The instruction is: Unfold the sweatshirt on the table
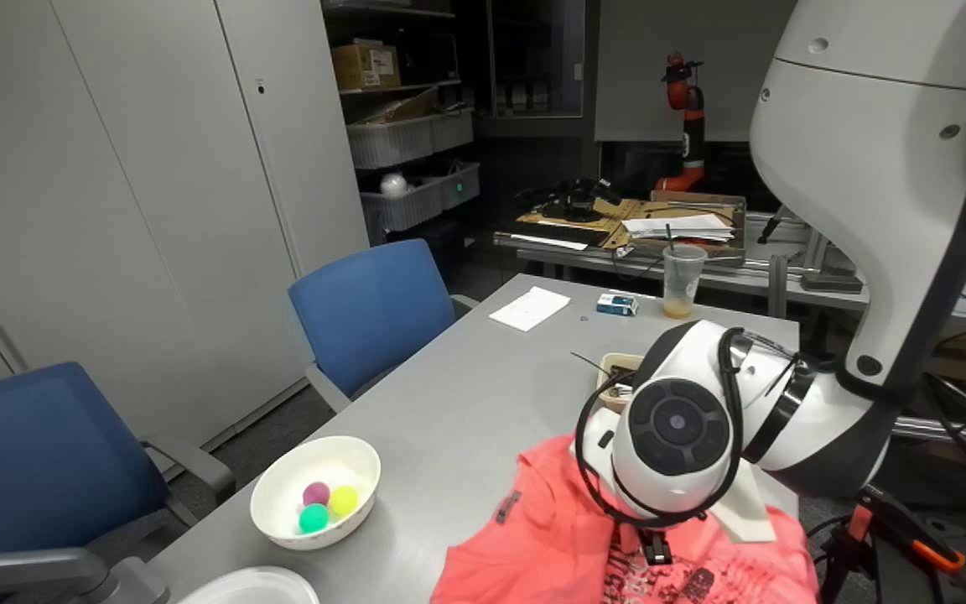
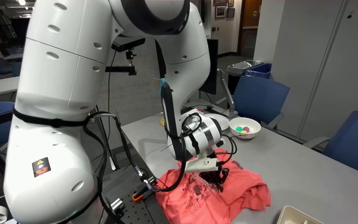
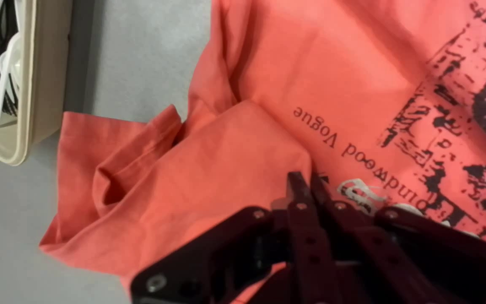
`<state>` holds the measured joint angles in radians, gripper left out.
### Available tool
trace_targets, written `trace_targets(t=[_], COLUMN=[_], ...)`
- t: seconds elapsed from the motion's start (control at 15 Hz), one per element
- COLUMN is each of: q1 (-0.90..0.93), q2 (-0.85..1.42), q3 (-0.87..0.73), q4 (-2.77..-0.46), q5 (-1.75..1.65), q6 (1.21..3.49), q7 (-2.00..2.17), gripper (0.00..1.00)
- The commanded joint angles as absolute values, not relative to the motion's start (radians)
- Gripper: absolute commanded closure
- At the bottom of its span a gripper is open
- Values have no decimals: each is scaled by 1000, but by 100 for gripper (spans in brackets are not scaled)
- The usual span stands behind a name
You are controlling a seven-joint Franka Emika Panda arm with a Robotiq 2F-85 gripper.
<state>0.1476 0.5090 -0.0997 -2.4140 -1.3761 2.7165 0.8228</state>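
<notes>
A coral-pink sweatshirt (image 1: 525, 537) with a dark print lies rumpled on the grey table (image 1: 449, 411). It also shows in an exterior view (image 2: 244, 183) and in the wrist view (image 3: 226, 164). A flap is folded over part of the printed front, and a sleeve lies bunched near the tan bin. My gripper (image 3: 305, 176) points down at the edge of this flap, its fingers close together with the fabric edge between the tips. In both exterior views the gripper (image 1: 656, 549) (image 2: 221, 187) is low over the shirt. The arm hides part of the shirt.
A tan bin of utensils (image 3: 25, 105) stands beside the sleeve. A white bowl (image 1: 340, 533) with coloured balls and a white plate (image 1: 252, 587) stand on the table. A plastic cup (image 1: 684, 281), small box (image 1: 617, 304) and paper (image 1: 531, 308) lie toward the far end. Blue chairs (image 1: 374, 310) line one side.
</notes>
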Motion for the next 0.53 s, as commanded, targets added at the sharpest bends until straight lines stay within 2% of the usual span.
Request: trace_targets(t=[0.0,0.2,0.47], q1=[134,106,134], q2=[408,310,203], q3=[-78,-45,-60], q4=[-2484,-2510,-2479], q5=[-1269,-1170,-1300], q6=[2640,2534,2318], q7=[603,432,438], gripper=[99,99,99])
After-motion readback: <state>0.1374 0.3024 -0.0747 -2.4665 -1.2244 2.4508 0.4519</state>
